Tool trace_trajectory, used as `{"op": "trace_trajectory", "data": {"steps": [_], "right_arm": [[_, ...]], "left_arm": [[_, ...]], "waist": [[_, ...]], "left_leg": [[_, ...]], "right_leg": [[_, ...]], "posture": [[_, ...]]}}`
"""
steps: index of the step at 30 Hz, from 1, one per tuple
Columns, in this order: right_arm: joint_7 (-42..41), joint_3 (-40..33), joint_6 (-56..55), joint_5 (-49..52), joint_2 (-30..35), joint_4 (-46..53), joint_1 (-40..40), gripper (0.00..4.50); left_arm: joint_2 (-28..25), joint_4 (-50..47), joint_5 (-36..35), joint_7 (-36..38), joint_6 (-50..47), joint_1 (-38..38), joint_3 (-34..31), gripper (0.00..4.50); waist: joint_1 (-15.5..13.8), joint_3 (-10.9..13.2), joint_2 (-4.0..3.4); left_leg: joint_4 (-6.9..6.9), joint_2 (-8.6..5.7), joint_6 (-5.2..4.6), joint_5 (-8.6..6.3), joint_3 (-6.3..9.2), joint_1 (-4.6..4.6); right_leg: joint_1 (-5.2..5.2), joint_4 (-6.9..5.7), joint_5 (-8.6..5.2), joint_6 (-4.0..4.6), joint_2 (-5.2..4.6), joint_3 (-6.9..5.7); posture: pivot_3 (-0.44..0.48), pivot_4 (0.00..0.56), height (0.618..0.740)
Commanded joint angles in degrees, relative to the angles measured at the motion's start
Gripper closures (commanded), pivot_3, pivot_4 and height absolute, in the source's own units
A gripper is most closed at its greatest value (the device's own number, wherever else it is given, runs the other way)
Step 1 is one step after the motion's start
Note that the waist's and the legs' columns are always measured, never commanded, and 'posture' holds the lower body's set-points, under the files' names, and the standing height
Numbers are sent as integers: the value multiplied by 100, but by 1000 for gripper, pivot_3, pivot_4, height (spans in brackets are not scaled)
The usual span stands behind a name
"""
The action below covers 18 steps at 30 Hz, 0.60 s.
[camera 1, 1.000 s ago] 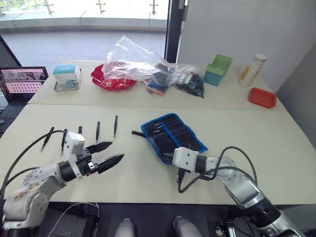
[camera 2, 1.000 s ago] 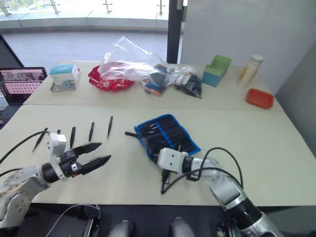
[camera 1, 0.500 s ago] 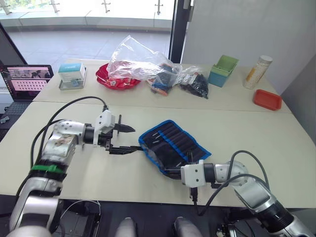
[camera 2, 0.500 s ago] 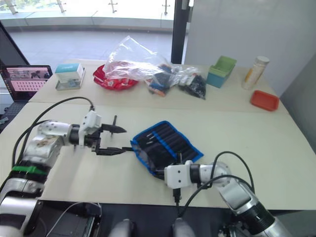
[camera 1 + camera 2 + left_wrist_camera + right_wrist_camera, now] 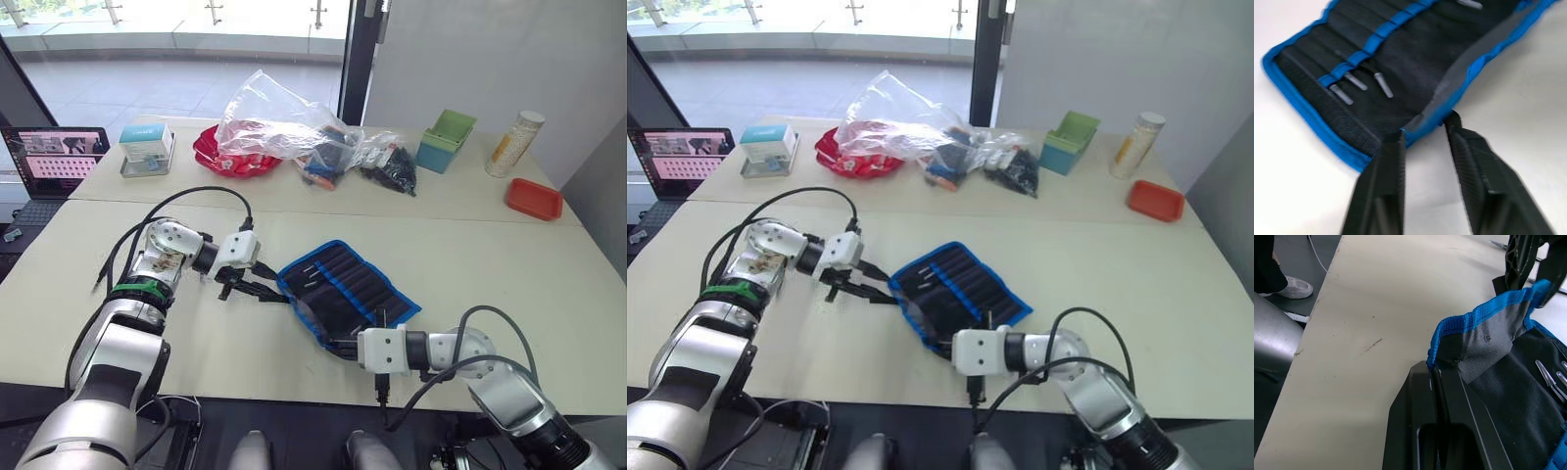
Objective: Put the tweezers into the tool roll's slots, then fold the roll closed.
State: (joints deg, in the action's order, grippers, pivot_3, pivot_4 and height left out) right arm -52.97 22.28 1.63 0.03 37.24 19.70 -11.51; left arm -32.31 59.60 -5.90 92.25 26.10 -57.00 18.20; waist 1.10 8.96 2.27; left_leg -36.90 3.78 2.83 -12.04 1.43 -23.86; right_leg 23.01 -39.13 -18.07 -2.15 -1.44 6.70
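Right pincer point(image 5: 1436, 372) clamped on tool roll point(image 5: 343, 291) corner; left pincer point(image 5: 1425, 129) apart, seemingly touching its edge

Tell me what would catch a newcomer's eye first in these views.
The tool roll, black with bright blue edging, lies open mid-table with tweezers already in its slots. The two pincers work it from opposite ends: the left pincer straddles the blue edge at its left end, and the right pincer is shut on its lifted near corner. Behind, a crumpled clear plastic bag stands out on the far table.
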Motion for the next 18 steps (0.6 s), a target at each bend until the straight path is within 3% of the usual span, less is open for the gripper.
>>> {"op": "trace_trajectory", "data": {"steps": [1,11,15,18], "right_arm": [[-1,-50,19,-41,7,164,46,4500],[-77,-143,315,178,-76,260,19,4500],[-98,-239,812,488,-157,437,45,3268],[12,-730,2094,1697,-436,815,-3,2214]], "left_arm": [[-42,-25,-186,24,119,-108,111,4414],[-254,296,-17,24,1356,-70,384,4466],[-195,513,93,24,2061,-116,294,4500],[-124,626,189,24,2438,-176,181,4500]], "waist": [[-7,0,0],[-6,0,0],[-10,0,0],[-9,0,0]], "left_leg": [[-1,0,0,0,0,0],[-2,0,0,0,1,0],[-4,0,0,0,1,0],[-5,1,0,0,1,0]], "right_leg": [[0,0,0,0,0,0],[0,-2,0,0,0,-1],[0,-3,0,0,0,-1],[-1,-5,0,0,0,-2]], "posture": [[0,150,723],[0,150,723],[0,150,723],[0,150,723]]}}
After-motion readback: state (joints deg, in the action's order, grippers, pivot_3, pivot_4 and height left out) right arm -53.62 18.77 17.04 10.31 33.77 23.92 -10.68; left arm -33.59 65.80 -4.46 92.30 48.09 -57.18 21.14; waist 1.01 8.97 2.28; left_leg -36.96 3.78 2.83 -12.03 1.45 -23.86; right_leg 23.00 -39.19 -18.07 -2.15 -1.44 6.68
